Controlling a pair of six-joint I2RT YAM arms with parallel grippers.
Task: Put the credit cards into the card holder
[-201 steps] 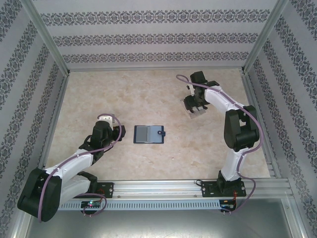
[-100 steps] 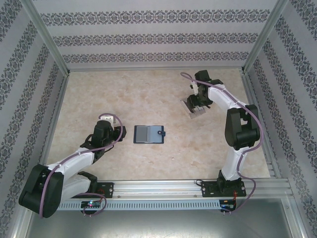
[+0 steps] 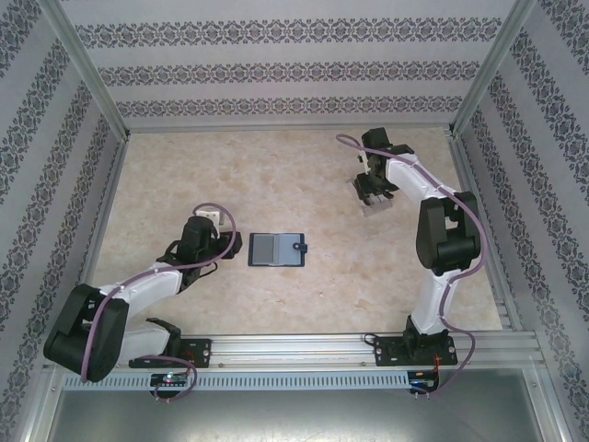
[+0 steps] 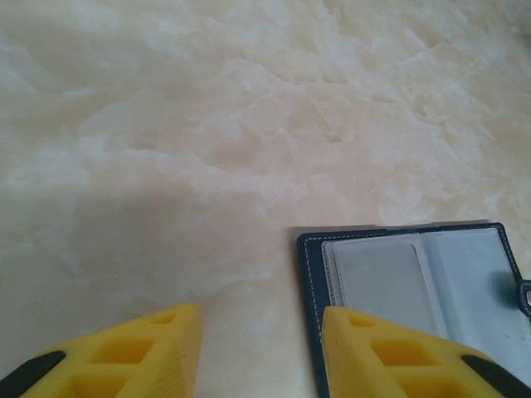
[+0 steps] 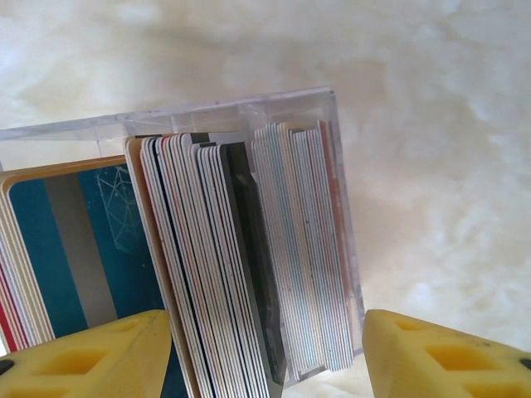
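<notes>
Credit cards (image 5: 241, 265) inside clear case (image 5: 249, 112)

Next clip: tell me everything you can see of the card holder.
The card holder is a small navy wallet, leather-like, with pale stitching along its border. It lies flat and open on the marbled table, showing greyish see-through pockets and a strap tab with a light snap. The left tool is open at the edge opposite the tab; whether it touches cannot be told.
</notes>
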